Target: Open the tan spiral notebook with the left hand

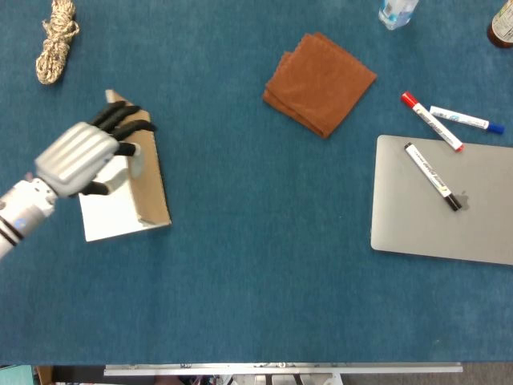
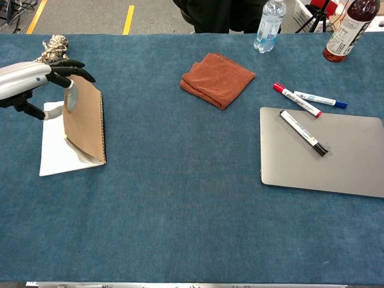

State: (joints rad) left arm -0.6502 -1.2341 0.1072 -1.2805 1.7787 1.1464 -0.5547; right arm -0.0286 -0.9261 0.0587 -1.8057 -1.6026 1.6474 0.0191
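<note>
The tan spiral notebook [image 1: 149, 180] [image 2: 86, 122] lies at the table's left side. Its tan cover stands lifted, nearly upright, hinged on the spiral along its right edge. White pages [image 1: 116, 210] [image 2: 55, 153] lie bare beneath it. My left hand [image 1: 84, 156] [image 2: 37, 77] pinches the cover's top edge between thumb and fingers, holding it up. My right hand shows in neither view.
A coil of rope [image 1: 55, 38] [image 2: 50, 49] lies behind the notebook. A brown cloth [image 1: 319, 70] [image 2: 216, 78] sits at centre back. A grey laptop [image 1: 443, 200] [image 2: 324, 153] with a marker on it is at right, with two markers [image 1: 431, 120] beside it and bottles [image 2: 268, 25] behind.
</note>
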